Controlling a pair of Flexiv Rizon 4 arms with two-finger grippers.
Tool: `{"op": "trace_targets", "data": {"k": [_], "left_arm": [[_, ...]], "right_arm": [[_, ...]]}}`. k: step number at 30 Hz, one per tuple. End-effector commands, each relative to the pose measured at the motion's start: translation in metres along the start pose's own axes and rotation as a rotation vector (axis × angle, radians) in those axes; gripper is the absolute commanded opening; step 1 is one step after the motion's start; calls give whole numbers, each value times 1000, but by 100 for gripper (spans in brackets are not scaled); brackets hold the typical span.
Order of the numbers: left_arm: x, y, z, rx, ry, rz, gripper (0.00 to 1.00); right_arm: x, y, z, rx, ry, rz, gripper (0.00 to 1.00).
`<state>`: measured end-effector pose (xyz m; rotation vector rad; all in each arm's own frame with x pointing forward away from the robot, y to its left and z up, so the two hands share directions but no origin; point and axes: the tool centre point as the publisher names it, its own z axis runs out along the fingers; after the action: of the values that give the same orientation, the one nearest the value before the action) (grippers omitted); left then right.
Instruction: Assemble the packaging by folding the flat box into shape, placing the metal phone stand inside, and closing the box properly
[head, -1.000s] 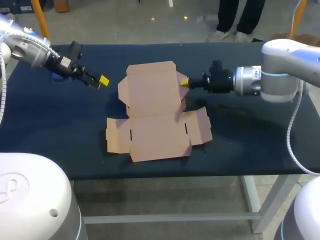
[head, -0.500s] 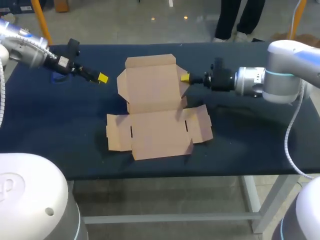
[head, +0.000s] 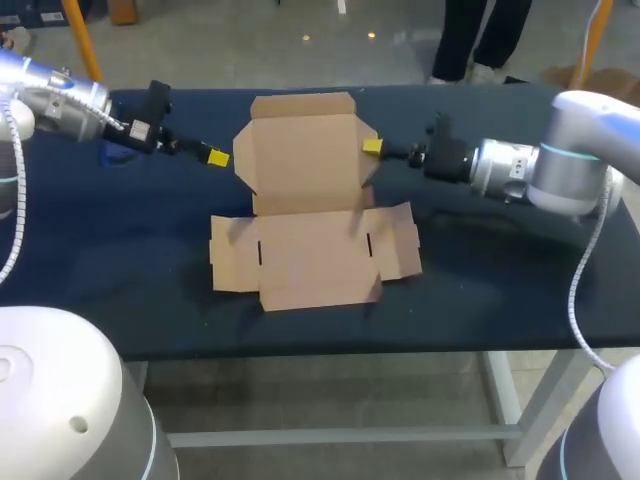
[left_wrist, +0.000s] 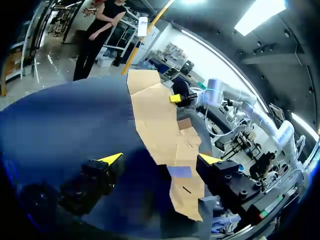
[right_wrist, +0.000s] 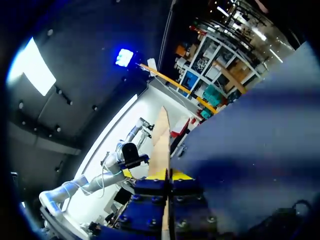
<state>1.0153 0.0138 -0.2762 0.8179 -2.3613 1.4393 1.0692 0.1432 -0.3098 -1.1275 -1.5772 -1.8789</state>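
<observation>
The box (head: 310, 262) is plain matte brown cardboard with crisp creases. Its front half lies flat on the dark table (head: 500, 285) with slotted side tabs, and the back panel is tipped up. My right claw (head: 372, 148) is pinched tight on that panel's right edge, and my left claw (head: 214, 157) hangs with its 2 fingers spread wide, just beside the panel's left flap.

Brown cardboard box (head: 312, 255) mid-table, unfolded: front panels lie flat, rear panel with side flaps tilted up
</observation>
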Motion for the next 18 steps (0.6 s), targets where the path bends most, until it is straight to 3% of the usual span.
{"op": "trace_targets", "data": {"k": [1, 18], "left_arm": [[-10, -9, 9, 12, 41, 24, 100], [-13, -19, 26, 135, 151, 94, 100]], "right_arm": [[-4, 5, 9, -5, 58, -12, 0], [11, 16, 24, -47, 92, -78, 0]]}}
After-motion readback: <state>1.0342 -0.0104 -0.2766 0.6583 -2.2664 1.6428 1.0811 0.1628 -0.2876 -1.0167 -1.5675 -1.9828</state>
